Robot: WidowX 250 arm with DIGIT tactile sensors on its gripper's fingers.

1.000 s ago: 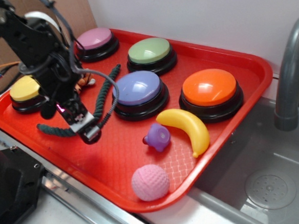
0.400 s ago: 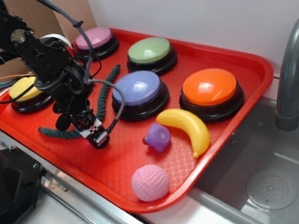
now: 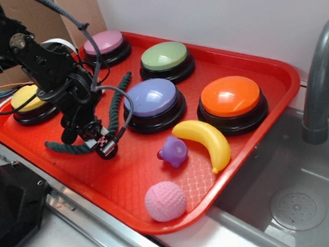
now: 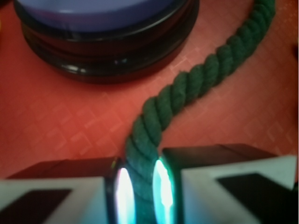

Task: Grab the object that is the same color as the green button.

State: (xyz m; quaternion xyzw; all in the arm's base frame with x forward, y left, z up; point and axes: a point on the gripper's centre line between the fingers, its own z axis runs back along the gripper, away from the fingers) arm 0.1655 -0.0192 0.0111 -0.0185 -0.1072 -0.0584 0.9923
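the gripper (image 4: pixel 140 191) sits low over the red tray (image 3: pixel 250 61), its two fingers pinched on the dark green rope (image 4: pixel 187 88); in the wrist view the twisted strand fills the narrow gap between the glowing fingertips (image 4: pixel 124 193) and touches both. from the gripper the rope runs forward and to the right, curving past the black base of the lavender-blue button (image 4: pixel 103 28), which lies just ahead and to the left, close to the rope but apart from it

in the exterior view the gripper (image 3: pixel 101 144) is at the near-left part of the tray, with the rope (image 3: pixel 117 107) stretching away from it toward the back, between the lavender-blue button (image 3: pixel 152 99) and the black arm (image 3: pixel 48 69). another stretch of rope (image 3: pixel 64 147) lies just to the camera-left side of the gripper on the tray floor. the green button (image 3: pixel 165 56) stands well beyond the gripper, behind the lavender-blue one. the yellow button (image 3: pixel 30 102) is partly hidden behind the arm, and the pink button (image 3: pixel 105 44) is at the far corner. the orange button (image 3: pixel 231 99), yellow banana (image 3: pixel 208 140), small purple toy (image 3: pixel 173 151) and pink ball (image 3: pixel 165 201) all lie well off to the other side of the gripper, none touching it
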